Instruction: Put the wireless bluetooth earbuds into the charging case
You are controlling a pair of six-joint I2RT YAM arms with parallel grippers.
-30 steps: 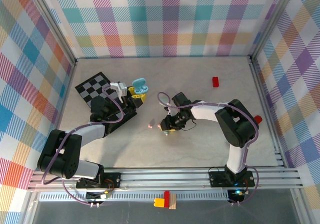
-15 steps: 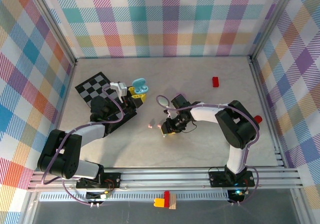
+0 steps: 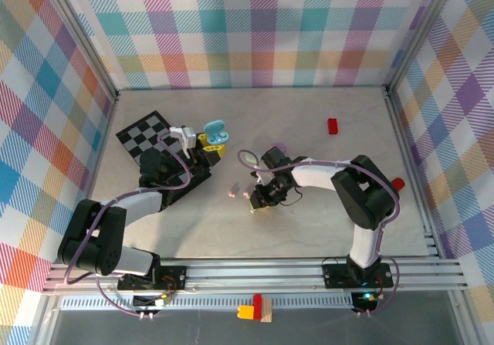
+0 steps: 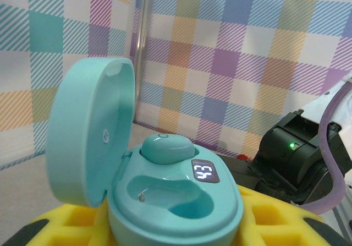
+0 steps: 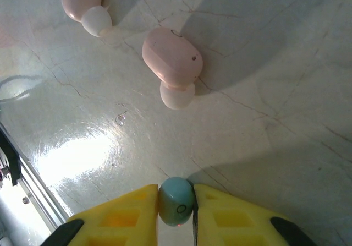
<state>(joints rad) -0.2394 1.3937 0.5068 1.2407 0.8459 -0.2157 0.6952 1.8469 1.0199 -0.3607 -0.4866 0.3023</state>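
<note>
Right gripper point(image 5: 176, 206) clamped on small mint plastic earbud point(image 5: 176, 198), wrist view 6 o'clock — likely light, slick; pinch flat sides gently. Left gripper point(image 3: 213, 141) grasps open mint oval charging case point(image 4: 170, 205), top view 10 o'clock.

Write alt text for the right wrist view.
Yellow-padded fingers pinch a mint earbud at the bottom edge. Two pink earbuds lie apart on the pale, glossy table beyond, one near the middle, one at the top left.
</note>
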